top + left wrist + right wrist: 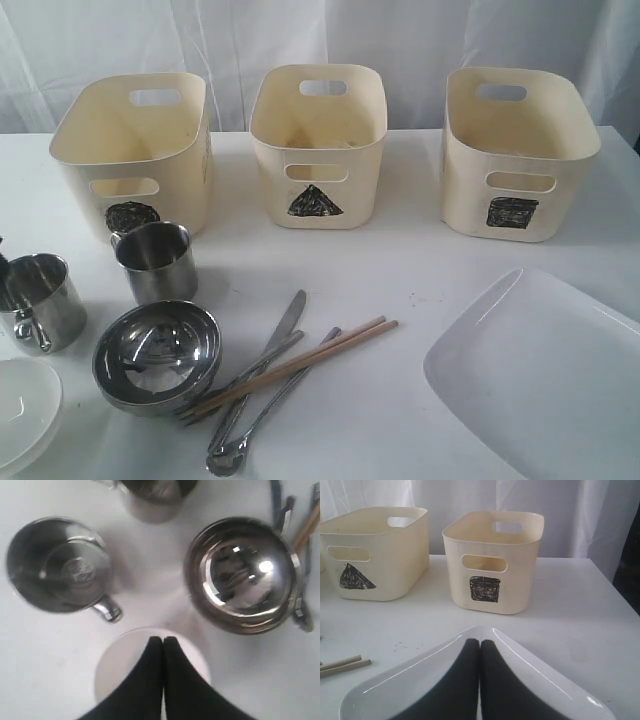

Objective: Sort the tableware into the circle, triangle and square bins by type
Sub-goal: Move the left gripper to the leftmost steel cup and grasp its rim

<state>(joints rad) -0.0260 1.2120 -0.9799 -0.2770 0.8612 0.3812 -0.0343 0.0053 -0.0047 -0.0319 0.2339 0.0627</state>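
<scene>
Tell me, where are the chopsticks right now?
In the exterior view the chopsticks lie low centre, across the cutlery, between the steel bowl and the plate.

Left end effector [163, 642] closed, black tips pressed together, right end effector [480, 645] closed likewise

Closed tool [163, 641] over small white bowl [116, 666]

Two upright steel mugs [155, 262] beside steel bowl [157, 355], chopsticks [296, 366] across cutlery [290, 313], white plate [540, 375] at right
</scene>
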